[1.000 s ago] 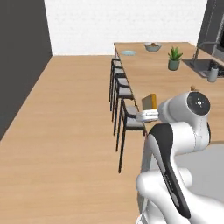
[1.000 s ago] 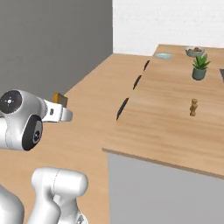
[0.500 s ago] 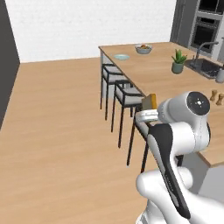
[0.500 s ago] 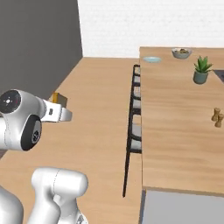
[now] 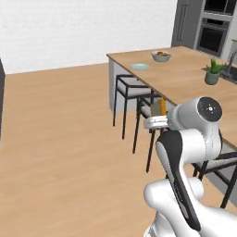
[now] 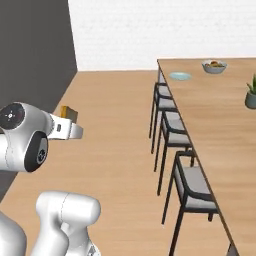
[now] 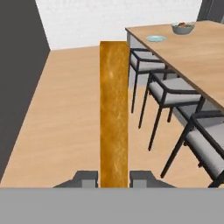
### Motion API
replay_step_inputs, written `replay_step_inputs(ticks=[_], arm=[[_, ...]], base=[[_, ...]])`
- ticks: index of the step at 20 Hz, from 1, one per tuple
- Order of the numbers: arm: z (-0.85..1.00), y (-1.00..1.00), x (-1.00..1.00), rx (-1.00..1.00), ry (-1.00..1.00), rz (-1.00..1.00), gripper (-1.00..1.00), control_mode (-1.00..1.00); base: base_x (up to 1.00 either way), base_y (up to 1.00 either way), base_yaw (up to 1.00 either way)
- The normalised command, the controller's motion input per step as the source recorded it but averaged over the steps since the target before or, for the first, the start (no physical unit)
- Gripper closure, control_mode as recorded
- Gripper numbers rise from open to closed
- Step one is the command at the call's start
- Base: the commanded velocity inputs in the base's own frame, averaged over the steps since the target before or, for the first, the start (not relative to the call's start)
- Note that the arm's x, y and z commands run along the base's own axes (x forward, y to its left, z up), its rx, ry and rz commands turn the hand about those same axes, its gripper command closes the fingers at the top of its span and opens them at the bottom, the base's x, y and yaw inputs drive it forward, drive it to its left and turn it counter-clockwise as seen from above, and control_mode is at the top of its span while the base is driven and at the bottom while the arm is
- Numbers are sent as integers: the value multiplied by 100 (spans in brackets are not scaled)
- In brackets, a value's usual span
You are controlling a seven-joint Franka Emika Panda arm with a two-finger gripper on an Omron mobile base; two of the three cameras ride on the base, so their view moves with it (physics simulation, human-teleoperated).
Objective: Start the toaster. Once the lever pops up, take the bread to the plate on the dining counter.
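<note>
My end effector (image 7: pixel 113 178) grasps the thin tan-brown bread slice (image 7: pixel 113 111) edge-on; the small round light-blue plate (image 7: pixel 155 38) lies far on the light wood tabletop (image 7: pixel 197 52), so jolts could slip it.

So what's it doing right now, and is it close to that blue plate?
Gripper shut on bread, held edge-on. Plate far off on dining counter. Stools line the counter's near side.
</note>
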Motion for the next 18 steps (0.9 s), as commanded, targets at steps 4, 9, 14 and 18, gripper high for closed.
replay_step_inputs(ticks=[4,9,14,18], arm=[[0,0,0,0,0,0,100,100],[0,0,0,0,0,0,100,100],[0,0,0,0,0,0,100,100],[0,0,0,0,0,0,100,100]], base=[[100,93,-33],[100,100,-47],[100,89,-53],[99,100,-60]])
